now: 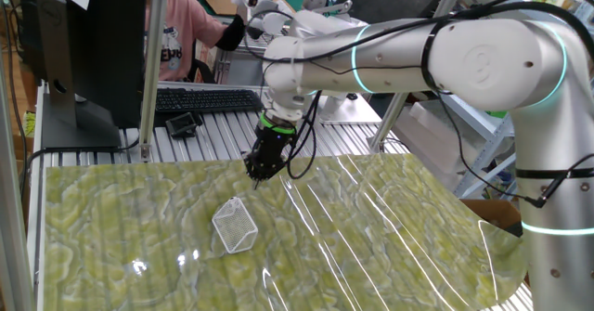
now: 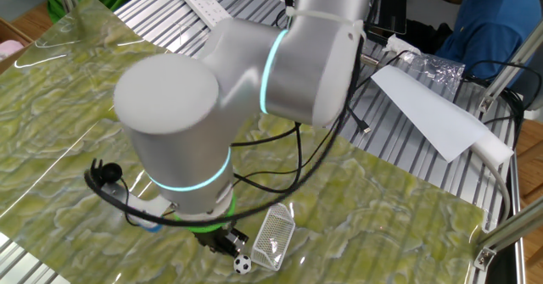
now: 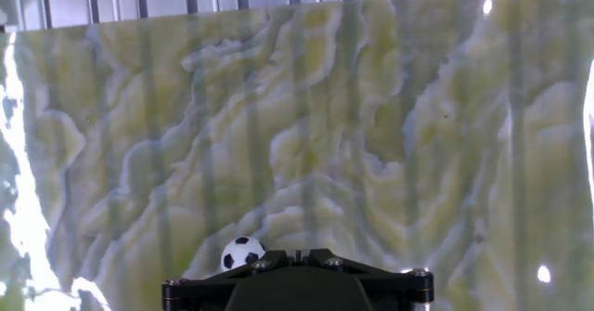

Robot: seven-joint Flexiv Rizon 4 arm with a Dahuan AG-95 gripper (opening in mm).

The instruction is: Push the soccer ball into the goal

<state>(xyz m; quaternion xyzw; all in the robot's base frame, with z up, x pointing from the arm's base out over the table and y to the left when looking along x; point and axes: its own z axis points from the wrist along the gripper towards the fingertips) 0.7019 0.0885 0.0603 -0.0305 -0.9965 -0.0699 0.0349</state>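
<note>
1 gripper [image 1: 257, 172] hanging fingers-down over the green marbled mat [image 1: 371, 246], jaws pressed fully together and carrying nothing. Working as a blunt pusher rather than a clamp.

Sitting on the mat near the gripper, below its raised fingertips: the soccer ball [image 2: 243, 264], tiny, white with black patches. Showing in the hand view [image 3: 242, 252] just above the black gripper body, slightly left of its centreline, close but not touching. Hiding from 1 fixed view altogether, behind the gripper or simply too small to pick out.

Lying just beside the ball in the other fixed view: the goal [image 2: 273, 236], white frame and mesh, up and to the right of the ball, near but not touching as far as can be told. Appearing in 1 fixed view [image 1: 235, 226] below and left of the gripper tip, tilted on the mat. Staying out of the hand view entirely, so facing of its mouth toward the ball remaining hard to confirm.

Judging the coming move: nudging sideways with the closed tips placed on the ball's far side from the goal, keeping the push line through the ball's centre. Risking a glancing touch sending such a light ball rolling past the frame.
</note>
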